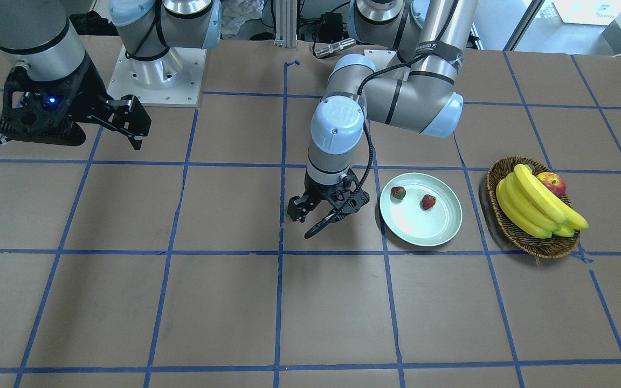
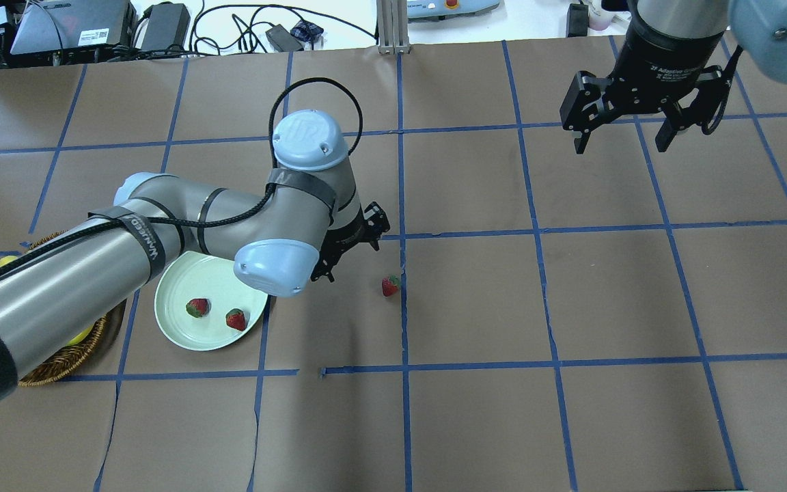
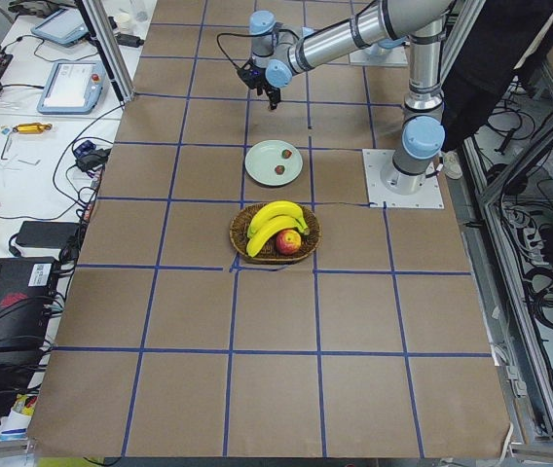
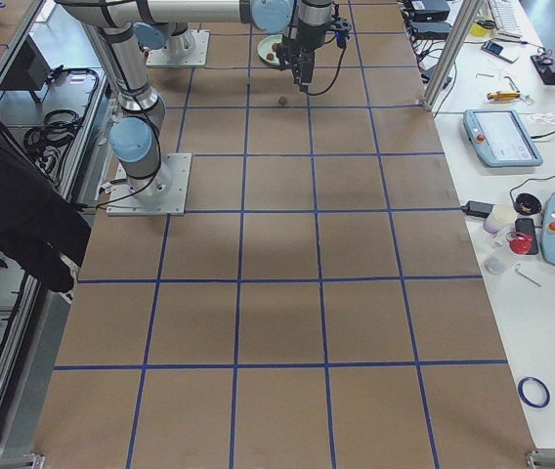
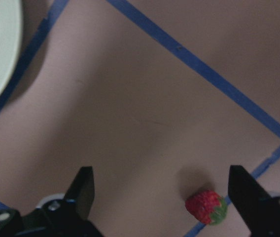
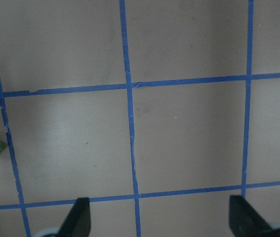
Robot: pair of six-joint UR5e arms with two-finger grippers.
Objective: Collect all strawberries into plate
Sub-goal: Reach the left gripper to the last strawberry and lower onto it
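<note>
While two strawberries (image 2: 197,307) rest on the plate (image 2: 182,328), third strawberry (image 5: 206,207) lies on the table (image 2: 571,294), below the spread, empty left gripper (image 5: 160,177), close beside one finger, right gripper (image 2: 621,145) spread too, well apart.

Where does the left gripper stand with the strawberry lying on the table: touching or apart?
Apart. The overhead view shows a plain gap between the left gripper and the strawberry, which lies off to the side of the open jaws.

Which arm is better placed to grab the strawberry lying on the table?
The left arm, most likely. Its jaws hang open close by the loose strawberry, and the plate sits just on its other side. The right arm is raised far across the table, jaws open too.
</note>
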